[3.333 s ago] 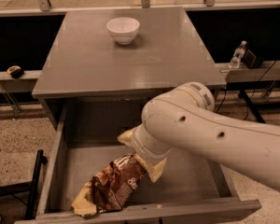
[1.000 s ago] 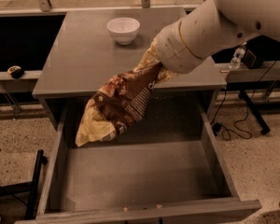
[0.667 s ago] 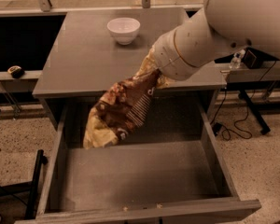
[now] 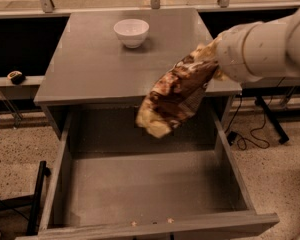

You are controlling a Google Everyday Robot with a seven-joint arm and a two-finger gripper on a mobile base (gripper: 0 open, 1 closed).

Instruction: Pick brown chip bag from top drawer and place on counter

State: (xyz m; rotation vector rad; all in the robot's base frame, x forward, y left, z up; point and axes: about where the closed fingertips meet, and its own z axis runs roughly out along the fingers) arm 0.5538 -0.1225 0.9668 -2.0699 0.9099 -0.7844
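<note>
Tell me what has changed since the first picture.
The gripper, at the right front edge of the counter, has lifted the brown chip bag off the floor of the top drawer and carried it up and rightward; it now hangs over that edge. The white bowl, counter and open drawer stayed put.
</note>
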